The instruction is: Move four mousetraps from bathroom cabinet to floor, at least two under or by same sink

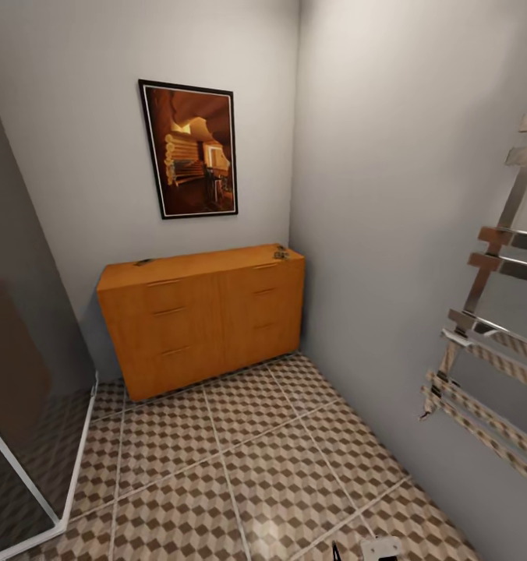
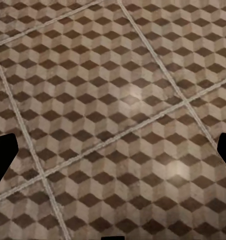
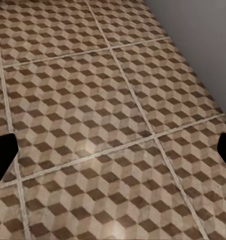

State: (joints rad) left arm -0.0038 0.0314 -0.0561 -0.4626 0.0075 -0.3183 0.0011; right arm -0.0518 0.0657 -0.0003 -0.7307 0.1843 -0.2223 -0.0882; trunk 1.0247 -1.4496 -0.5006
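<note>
The orange-brown cabinet [image 1: 205, 319] stands against the far wall in the corner, its drawers shut. On its top, small brown and dark mousetraps [image 1: 279, 252] lie clustered at the right end, too small to count. Another small flat dark piece [image 1: 143, 262] lies near the left end. The bathroom floor [image 1: 240, 460] of cube-pattern tiles stretches from the cabinet toward me. My left gripper [image 2: 113, 157] and right gripper [image 3: 113, 150] both hang open over bare tiles, far short of the cabinet, with nothing between their fingers. The bathroom sink is out of view.
A glass shower screen with a white frame [image 1: 30, 475] borders the floor on the left. A chrome towel rail [image 1: 489, 327] with bare bars juts from the right wall. A framed picture [image 1: 189, 148] hangs above the cabinet. A grey wall [image 3: 203, 45] runs beside the right gripper.
</note>
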